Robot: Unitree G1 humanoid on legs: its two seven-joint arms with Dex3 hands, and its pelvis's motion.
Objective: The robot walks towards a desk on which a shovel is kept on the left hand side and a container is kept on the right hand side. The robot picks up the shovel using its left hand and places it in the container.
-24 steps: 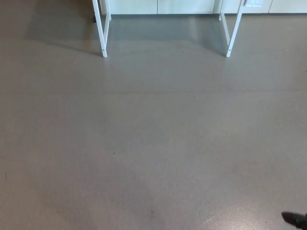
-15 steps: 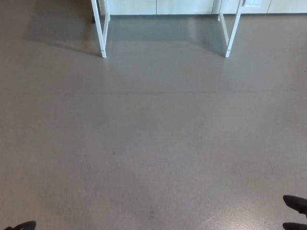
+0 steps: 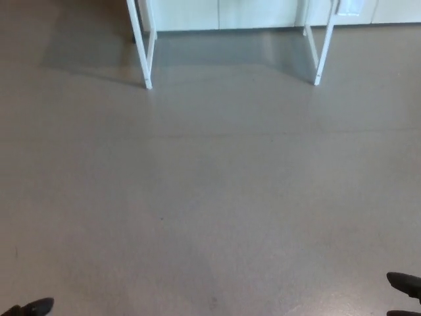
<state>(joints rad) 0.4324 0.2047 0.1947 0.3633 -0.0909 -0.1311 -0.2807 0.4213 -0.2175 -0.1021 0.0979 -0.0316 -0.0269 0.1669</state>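
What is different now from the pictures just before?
The whole view slid: the white metal desk legs sit a bit lower and further right in the picture, so the camera moved, not the desk. A black tip of the left hand now shows at the bottom left corner, where at first there was none. The right hand stays at the bottom right. The grey floor looks the same.

Bare grey floor [image 3: 210, 197] fills nearly the whole head view, open from the bottom edge up to the desk legs. Only two white legs stand in the way: the left leg [image 3: 143, 43] and the right leg [image 3: 323, 43], with a wide gap of floor between them. Behind that gap a row of pale cabinets [image 3: 223, 13] closes the way (the desk top itself is out of view). Outside each leg the floor runs free to the picture's sides.
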